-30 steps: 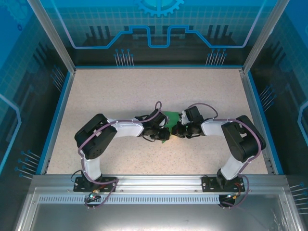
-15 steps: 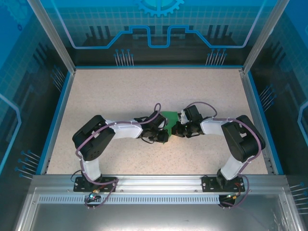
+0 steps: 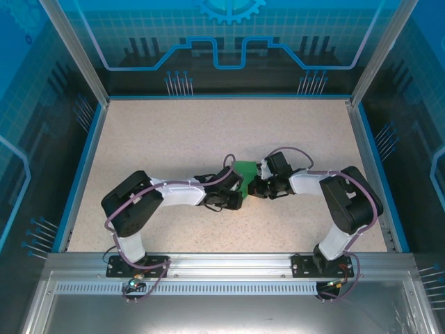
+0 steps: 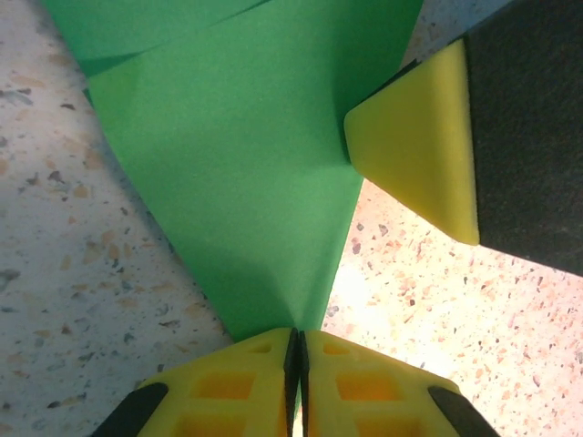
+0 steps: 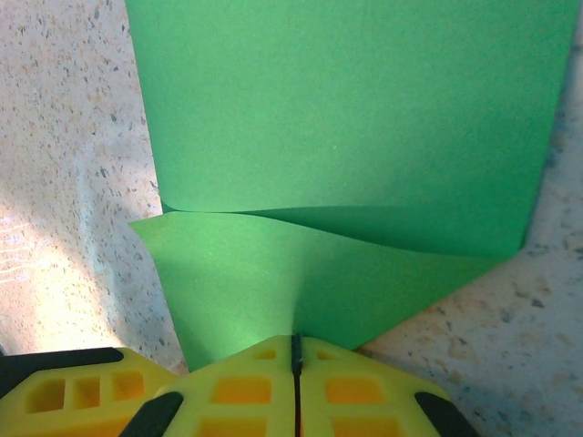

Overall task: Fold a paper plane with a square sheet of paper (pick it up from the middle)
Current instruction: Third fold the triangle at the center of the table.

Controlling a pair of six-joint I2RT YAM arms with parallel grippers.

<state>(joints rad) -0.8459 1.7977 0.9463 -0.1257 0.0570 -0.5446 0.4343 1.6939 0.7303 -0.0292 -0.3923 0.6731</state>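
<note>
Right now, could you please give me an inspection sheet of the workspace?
Surface: speckled beige table, bare apart from the paper and arms.
Job's things: green paper mid-table between the grippers, partly folded, one layer curling over another.
Clutter: nothing seen.
Grippers: left gripper slightly open at a pointed paper corner; right gripper shut on the paper's opposite edge.
Cables: purple cables loop along both arms, above the table.
Surroundings: blue panels on three sides, aluminium frame at the near edge.
</note>
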